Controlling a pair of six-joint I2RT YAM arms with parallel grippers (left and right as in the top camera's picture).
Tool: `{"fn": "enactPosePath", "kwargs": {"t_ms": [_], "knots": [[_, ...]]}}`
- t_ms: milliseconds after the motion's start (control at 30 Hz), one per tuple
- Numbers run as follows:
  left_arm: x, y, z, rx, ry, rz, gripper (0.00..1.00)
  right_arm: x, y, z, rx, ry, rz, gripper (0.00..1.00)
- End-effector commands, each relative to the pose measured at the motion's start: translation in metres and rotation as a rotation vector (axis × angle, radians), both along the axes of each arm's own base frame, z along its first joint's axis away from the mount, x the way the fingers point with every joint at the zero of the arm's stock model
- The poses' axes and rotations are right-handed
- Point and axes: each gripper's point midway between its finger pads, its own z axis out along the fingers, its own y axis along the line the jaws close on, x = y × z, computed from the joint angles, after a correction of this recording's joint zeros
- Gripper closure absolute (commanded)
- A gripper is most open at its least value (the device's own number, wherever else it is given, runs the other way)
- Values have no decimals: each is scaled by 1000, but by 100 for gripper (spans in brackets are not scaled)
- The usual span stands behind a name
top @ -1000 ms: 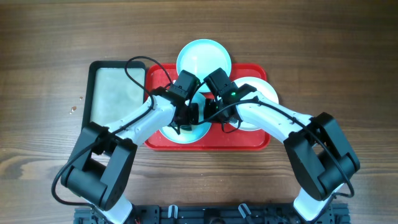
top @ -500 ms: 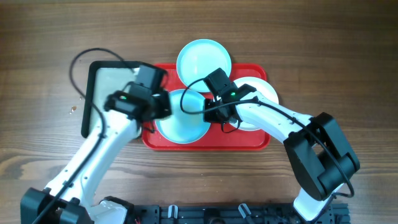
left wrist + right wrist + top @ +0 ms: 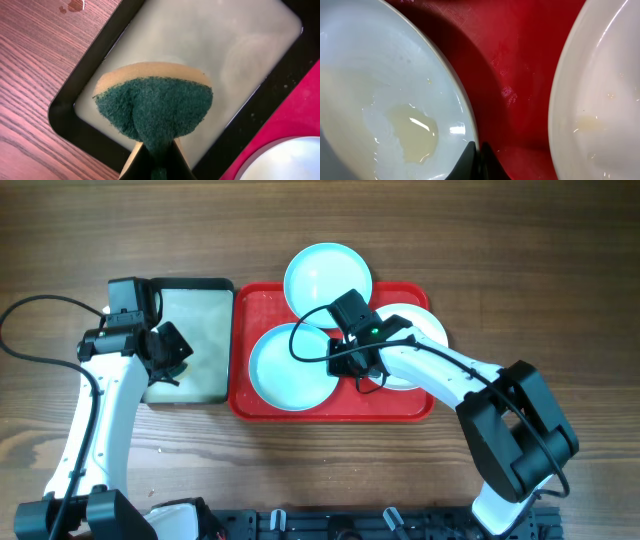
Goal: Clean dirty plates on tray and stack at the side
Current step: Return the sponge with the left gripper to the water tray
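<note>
My left gripper (image 3: 154,152) pinches the sponge (image 3: 155,105) above the black tray (image 3: 65,117); the turquoise plate (image 3: 290,367), rim-pinched by my right gripper (image 3: 476,159), lies rightward.

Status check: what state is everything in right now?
left gripper, jaws shut on sponge, over black tray.
sponge, folded, green side showing.
right gripper, jaws shut on rim of near turquoise plate.
near turquoise plate, on red tray, puddle inside.
far turquoise plate, overhanging tray's far rim.
white plate, at tray's right end, faintly smeared.
</note>
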Motion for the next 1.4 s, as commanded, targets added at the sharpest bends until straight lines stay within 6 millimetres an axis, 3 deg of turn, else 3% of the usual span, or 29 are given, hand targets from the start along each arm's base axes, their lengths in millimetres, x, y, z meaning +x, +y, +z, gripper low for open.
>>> {"fn": "enactPosePath", "kwargs": {"t_ms": [0,233,633,1067,1300,1367], "knots": [[-4,9,-2,43,-2,31,96,-3,3,-5,4,11,12,96],[3,15,1,85,-29,9,96,-2,2,-6,-5,6,9,96],[-6,3,-42,34,-28,-38,96,-3,4,-5,-3,3,16,96],[-4,4,-43,35,-40,-37,96,-2,5,-10,-4,6,14,95],[-3,4,-43,37,-48,-37,96,-2,8,-15,-6,9,20,88],[-3,4,-43,37,-48,-37,96,-2,8,-15,-6,9,20,92]]}}
